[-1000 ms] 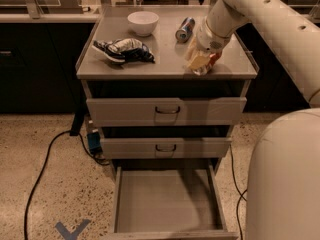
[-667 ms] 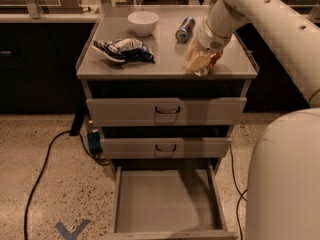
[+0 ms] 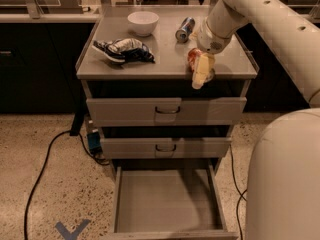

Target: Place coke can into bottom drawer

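The claw (image 3: 201, 72) hangs over the tabletop (image 3: 165, 61) edge — coke can (image 3: 192, 58) against it.

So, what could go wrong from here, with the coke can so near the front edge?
1. The gripper is at the coke can by the front edge of the cabinet top; a slip could drop the can to the floor, beside the bottom drawer.
2. The blue-and-silver can lies close behind the arm and could be knocked.
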You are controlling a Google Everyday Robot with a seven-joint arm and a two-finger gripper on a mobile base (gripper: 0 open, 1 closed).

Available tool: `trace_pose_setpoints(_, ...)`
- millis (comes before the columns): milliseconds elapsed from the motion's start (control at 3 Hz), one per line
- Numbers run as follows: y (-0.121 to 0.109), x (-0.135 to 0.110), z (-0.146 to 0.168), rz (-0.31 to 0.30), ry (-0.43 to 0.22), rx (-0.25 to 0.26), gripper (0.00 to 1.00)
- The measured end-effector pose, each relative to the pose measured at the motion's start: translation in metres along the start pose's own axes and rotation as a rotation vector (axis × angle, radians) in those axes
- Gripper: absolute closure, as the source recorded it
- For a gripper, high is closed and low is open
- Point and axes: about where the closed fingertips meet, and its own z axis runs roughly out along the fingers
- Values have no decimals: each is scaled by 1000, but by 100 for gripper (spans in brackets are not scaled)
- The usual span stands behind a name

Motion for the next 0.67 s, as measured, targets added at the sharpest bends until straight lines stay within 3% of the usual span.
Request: trace_pose_setpoints(667,0,7,1,11,18,2,0)
